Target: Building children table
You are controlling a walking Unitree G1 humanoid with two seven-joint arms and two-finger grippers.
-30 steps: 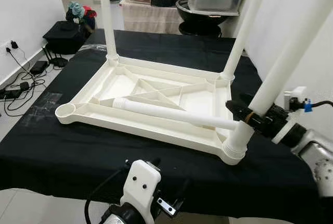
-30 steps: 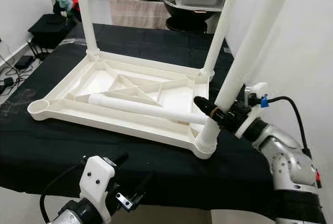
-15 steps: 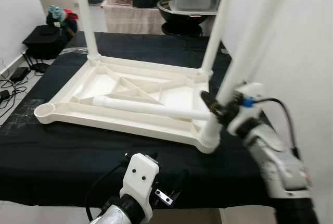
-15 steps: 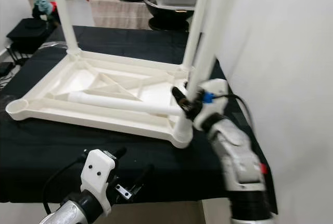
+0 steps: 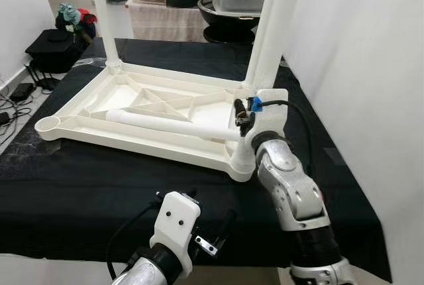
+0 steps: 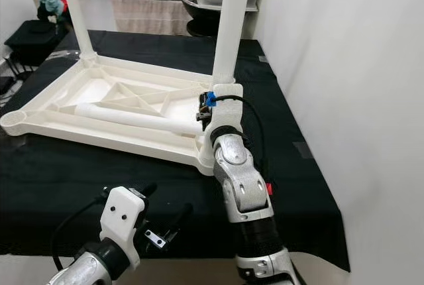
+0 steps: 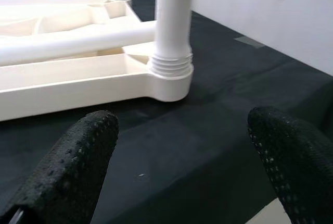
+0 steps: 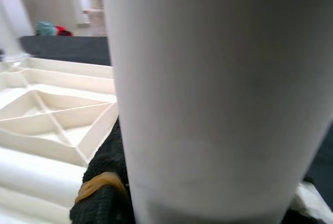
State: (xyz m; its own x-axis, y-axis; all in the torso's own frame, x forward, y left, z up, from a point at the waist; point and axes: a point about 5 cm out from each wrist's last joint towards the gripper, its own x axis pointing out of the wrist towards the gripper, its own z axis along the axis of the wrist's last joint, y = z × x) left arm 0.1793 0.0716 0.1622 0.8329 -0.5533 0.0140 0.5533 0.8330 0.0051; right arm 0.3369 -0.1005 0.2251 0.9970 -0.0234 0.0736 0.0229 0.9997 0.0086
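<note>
Black-fingered and pressed against the near-right leg [image 5: 250, 132] of the children's table, my right tool [image 5: 240, 114] was at the leg's lower part, just above its threaded collar; the right wrist view had the white tube hard against the camera with a finger [image 8: 104, 182] beside it, so I judged the tool clamped on that leg, though I could not see both fingers closing round it. My left tool [image 7: 182, 151] hung low at the near edge of the surface [image 5: 99, 185], its two fingers wide apart with nothing between them, looking toward the same corner socket. The tabletop [image 5: 159, 109] lay upside down on the black-covered surface, ribs facing up. Three legs stood in their corners: the one I held, the far-right leg [image 6: 228, 26] and the far-left leg [image 5: 103, 13]. The near-left socket [image 5: 50, 124] was bare, and the fourth leg [image 5: 172, 126] lay loose across the ribs, its threaded end pointing toward that socket. By my reckoning the job was about three-quarters done: the leg in my grip perhaps wanted its last tightening, then the loose leg had to be stood in the open socket and screwed home, and the whole table turned upright.
</note>
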